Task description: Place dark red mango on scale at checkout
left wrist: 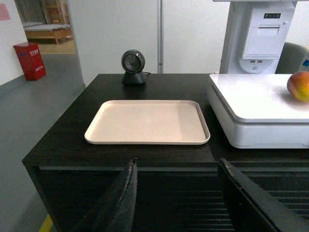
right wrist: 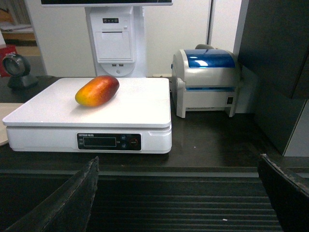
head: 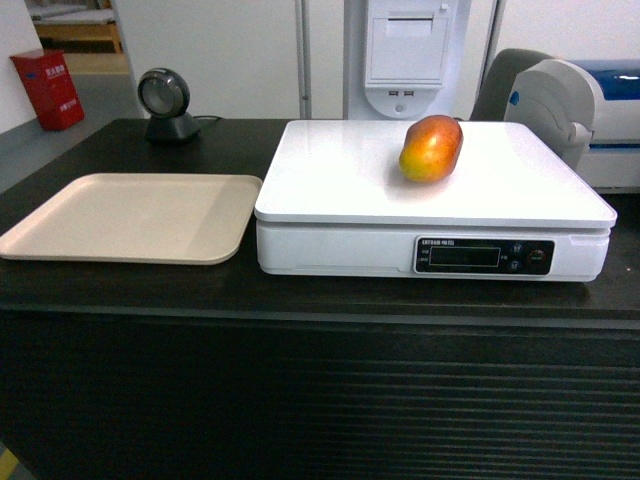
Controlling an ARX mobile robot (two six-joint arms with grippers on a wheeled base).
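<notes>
Dark red mango (head: 431, 148) rests on scale (head: 340, 185); tray (head: 130, 217) bare.

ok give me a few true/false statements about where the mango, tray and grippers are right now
1. The dark red mango lies on the scale. True.
2. The beige tray holds a second mango. False: the tray is bare.
3. The right gripper grips the mango. False: it is open, back from the checkout.
4. The left gripper is open. True.
5. The tray sits on top of the scale. False: it lies beside it.
</notes>
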